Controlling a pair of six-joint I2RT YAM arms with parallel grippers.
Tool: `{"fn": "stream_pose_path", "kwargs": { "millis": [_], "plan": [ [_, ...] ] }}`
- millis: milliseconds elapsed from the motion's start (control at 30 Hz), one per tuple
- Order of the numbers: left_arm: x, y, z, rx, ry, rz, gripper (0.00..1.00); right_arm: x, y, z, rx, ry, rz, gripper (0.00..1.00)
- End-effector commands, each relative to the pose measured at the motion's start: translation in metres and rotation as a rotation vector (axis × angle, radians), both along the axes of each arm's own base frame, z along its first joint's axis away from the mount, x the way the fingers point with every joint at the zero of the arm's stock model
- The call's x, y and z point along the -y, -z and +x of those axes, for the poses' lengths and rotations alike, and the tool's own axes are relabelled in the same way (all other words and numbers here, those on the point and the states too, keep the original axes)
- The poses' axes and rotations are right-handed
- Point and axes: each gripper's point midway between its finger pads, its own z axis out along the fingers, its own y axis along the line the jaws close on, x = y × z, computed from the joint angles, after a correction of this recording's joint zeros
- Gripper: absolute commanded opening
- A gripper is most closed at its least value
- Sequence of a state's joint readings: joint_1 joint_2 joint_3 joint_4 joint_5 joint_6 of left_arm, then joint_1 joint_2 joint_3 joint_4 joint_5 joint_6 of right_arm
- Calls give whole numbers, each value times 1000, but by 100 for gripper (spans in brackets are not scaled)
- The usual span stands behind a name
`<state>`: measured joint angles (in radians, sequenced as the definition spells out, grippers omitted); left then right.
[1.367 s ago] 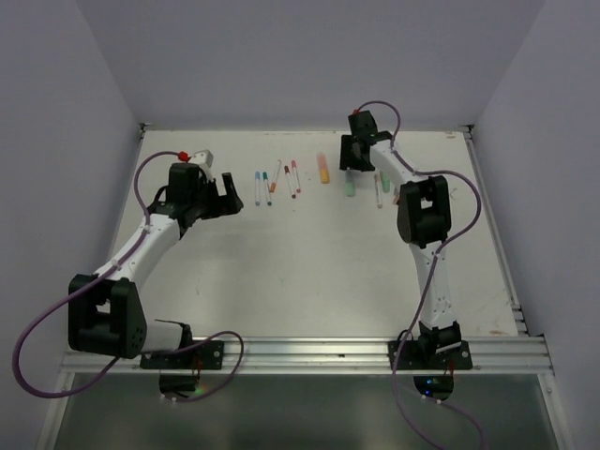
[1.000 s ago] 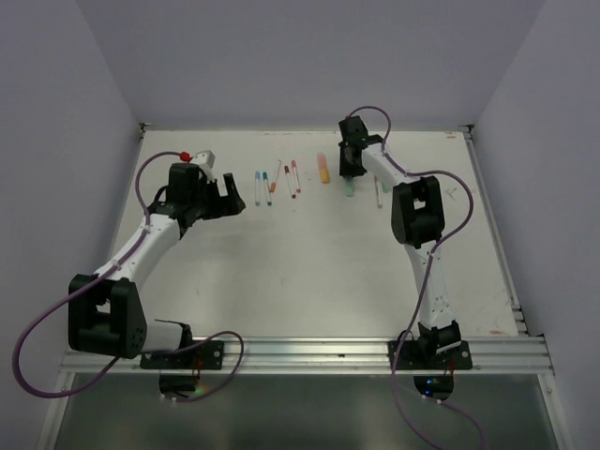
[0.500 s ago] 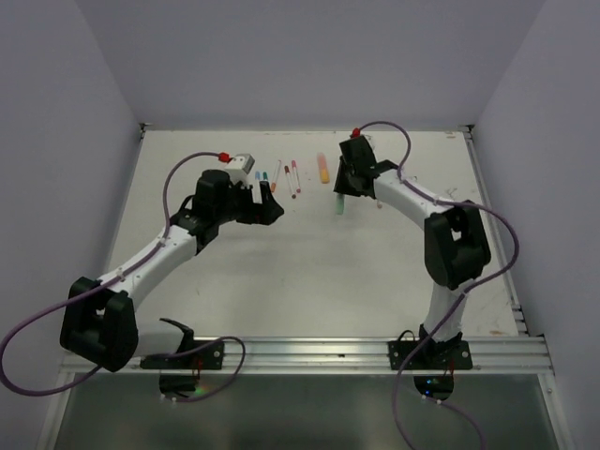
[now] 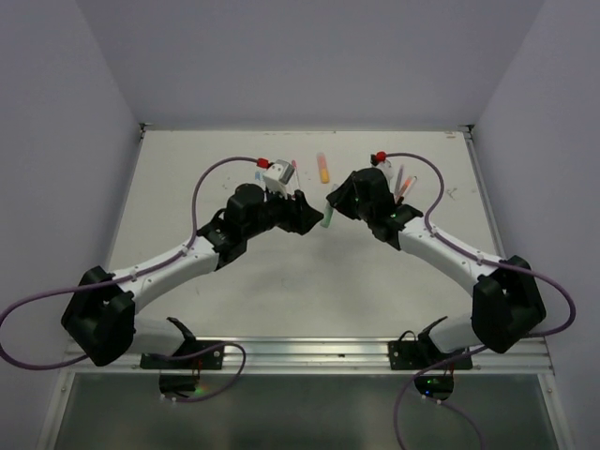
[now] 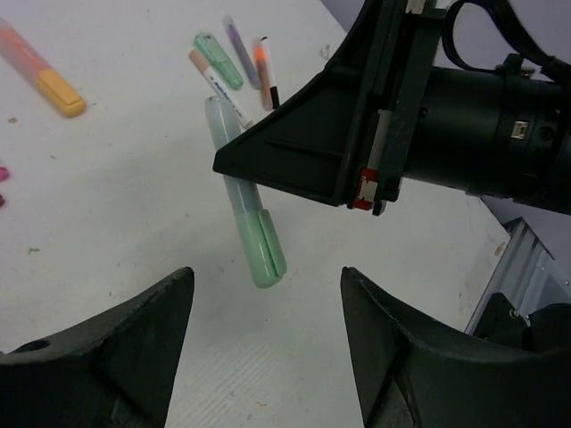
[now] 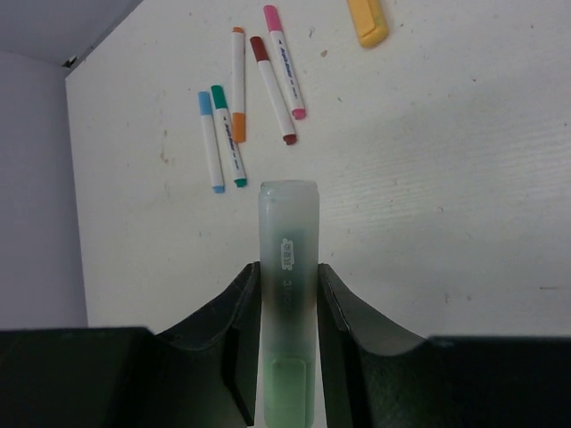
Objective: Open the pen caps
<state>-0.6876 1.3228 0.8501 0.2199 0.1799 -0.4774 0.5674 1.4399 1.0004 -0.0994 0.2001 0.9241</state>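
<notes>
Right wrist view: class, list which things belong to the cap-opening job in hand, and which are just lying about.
In hand:
- pale green highlighter, clamped in the right gripper
- left gripper, open, facing it

Lying about:
- five slim markers
- orange highlighter
Both lie untouched on the table.

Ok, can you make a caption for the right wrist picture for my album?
Right pincer grips a pale green highlighter over the white table, five slim pens lying beyond.
</notes>
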Motion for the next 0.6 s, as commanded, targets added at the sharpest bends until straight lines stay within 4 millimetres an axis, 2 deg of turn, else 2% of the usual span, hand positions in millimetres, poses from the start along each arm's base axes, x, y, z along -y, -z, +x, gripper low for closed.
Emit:
{"fn": "stream_pose_path", "kwargs": {
  "millis": [0,267,467,567],
  "plan": [
    [11,-4,11,37,-36,-23,69,3,-45,3,120,88,130,0],
    [24,21,12,13,-43,25,64,9,-54,-6,133,107,173,0],
    [35,3,10,69,-17,-22,63,10,-49,-8,118,121,185,0],
    [39,3,9,82,-14,-17,62,9,-46,-9,110,122,189,0]
  ]
}}
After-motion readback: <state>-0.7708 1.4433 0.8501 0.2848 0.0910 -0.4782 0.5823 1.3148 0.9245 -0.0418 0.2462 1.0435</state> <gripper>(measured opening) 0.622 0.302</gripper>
